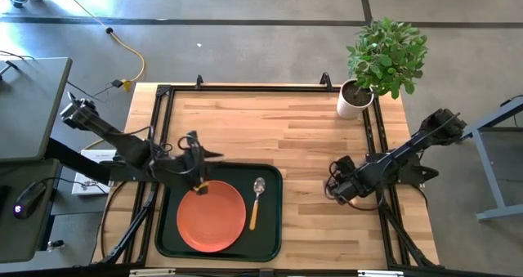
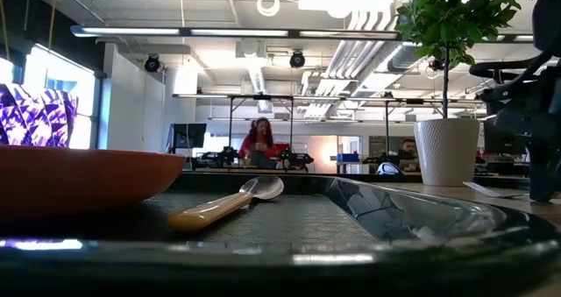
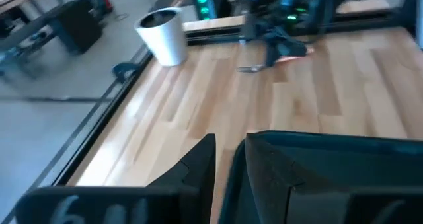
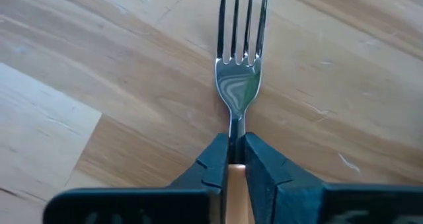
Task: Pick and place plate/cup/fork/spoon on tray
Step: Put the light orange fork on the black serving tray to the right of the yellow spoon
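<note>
**Orange handle pinched, fork low on the counter**

Your right gripper [image 4: 232, 159] is clenched on the fork [image 4: 239, 85] – tines lying against the wood, well right of the tray [image 1: 270, 228]. Plate [image 1: 212, 216] and spoon [image 1: 256, 200] sit in that tray. Your left gripper [image 3: 230, 159] hangs over the plate's rim, nearly closed on nothing.

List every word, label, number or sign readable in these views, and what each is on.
None can be read.
White sheet beside the table, under the left arm: print too small to read.
Purple patterned panel in the room behind: a pattern, no letters legible.
Tray, plate, spoon, fork, plant pot: no markings visible.
</note>
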`<state>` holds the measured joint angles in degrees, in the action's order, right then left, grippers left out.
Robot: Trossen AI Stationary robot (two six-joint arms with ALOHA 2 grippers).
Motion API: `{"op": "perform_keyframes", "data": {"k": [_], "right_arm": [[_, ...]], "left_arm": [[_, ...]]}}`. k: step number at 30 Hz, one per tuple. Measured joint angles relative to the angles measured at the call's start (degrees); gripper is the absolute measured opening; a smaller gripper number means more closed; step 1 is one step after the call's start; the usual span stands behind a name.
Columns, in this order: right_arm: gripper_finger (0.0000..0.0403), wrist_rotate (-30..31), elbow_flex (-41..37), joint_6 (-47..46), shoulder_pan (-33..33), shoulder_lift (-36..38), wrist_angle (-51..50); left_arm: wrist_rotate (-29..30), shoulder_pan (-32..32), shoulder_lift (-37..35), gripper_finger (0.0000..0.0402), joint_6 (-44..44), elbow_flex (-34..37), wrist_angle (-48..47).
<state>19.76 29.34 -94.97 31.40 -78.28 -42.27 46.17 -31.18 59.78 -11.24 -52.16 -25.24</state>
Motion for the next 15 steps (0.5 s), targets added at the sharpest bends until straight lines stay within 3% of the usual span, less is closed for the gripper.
{"op": "perform_keyframes", "data": {"k": [5,9,15], "right_arm": [[0.0019,2.6,1.2,0.6,1.4,0.2,-0.2],[0.0018,10.4,2.9,1.2,2.0,0.3,3.5],[0.0017,18.8,3.1,10.7,0.5,0.4,18.5]], "left_arm": [[5.8,0.0,-4.2,0.0074,-7.9,0.0,-8.6],[7.3,0.0,-4.6,0.0074,-14.0,0.0,-13.0],[7.0,0.0,-0.2,0.0074,-16.7,2.0,-11.5]]}}
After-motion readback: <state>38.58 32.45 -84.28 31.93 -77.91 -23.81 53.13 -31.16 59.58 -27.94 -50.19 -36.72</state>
